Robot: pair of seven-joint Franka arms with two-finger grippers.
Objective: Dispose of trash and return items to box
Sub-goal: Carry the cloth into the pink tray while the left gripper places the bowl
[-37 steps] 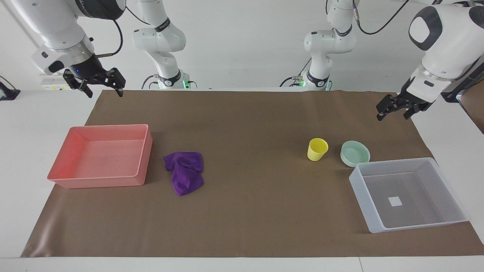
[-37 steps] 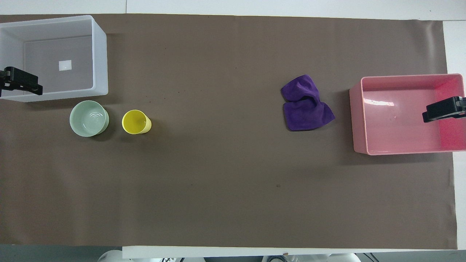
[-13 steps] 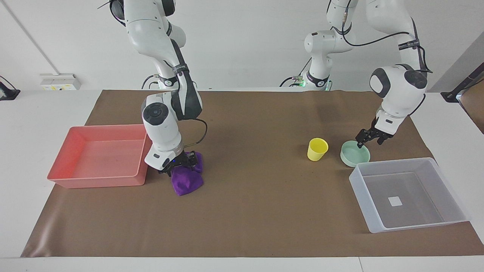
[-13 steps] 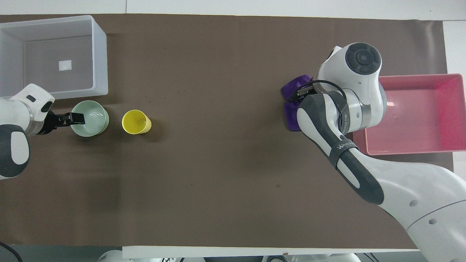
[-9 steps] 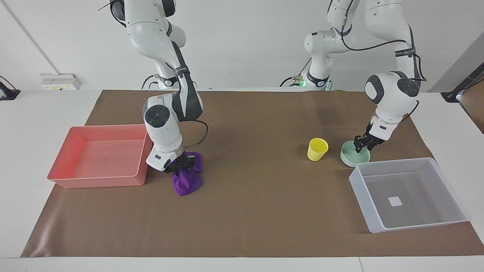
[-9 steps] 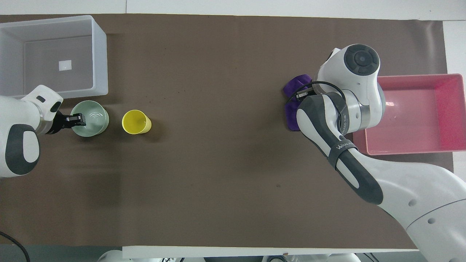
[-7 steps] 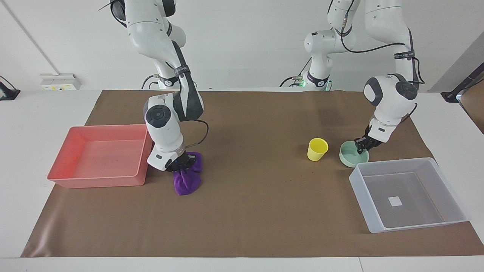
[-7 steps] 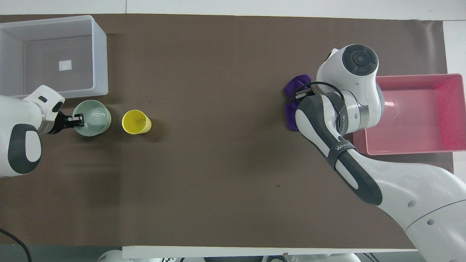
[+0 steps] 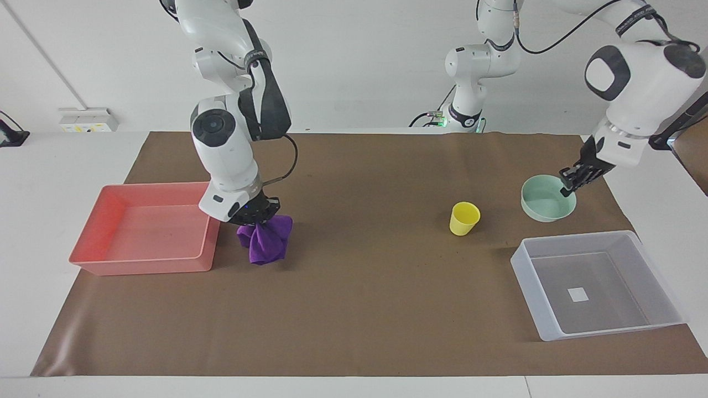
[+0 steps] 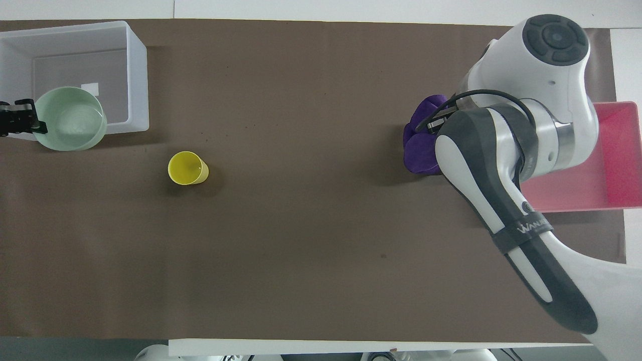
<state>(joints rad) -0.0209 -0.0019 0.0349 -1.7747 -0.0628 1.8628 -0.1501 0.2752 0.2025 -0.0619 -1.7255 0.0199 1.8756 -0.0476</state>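
My right gripper (image 9: 257, 218) is shut on the purple cloth (image 9: 264, 242) and holds it bunched and hanging just above the mat, beside the pink-red tray (image 9: 138, 264). In the overhead view the cloth (image 10: 421, 145) shows beside my right arm, which hides the gripper. My left gripper (image 9: 569, 185) is shut on the rim of the mint-green bowl (image 9: 545, 199) and holds it in the air over the mat by the nearer edge of the translucent box (image 9: 528, 282). The bowl (image 10: 70, 125), left gripper (image 10: 22, 123) and box (image 10: 138, 75) also show overhead. The yellow cup (image 9: 464, 218) stands upright on the mat.
A brown paper mat (image 9: 359, 309) covers the table. The pink-red tray (image 10: 617, 155) lies at the right arm's end, the box at the left arm's end, with a white square mark (image 9: 578, 294) on its bottom. The cup (image 10: 187, 168) stands alone beside the box.
Both grippers came down, closed and rose. The right one has lifted the cloth off the mat toward the tray. The left one has lifted the bowl toward the box.
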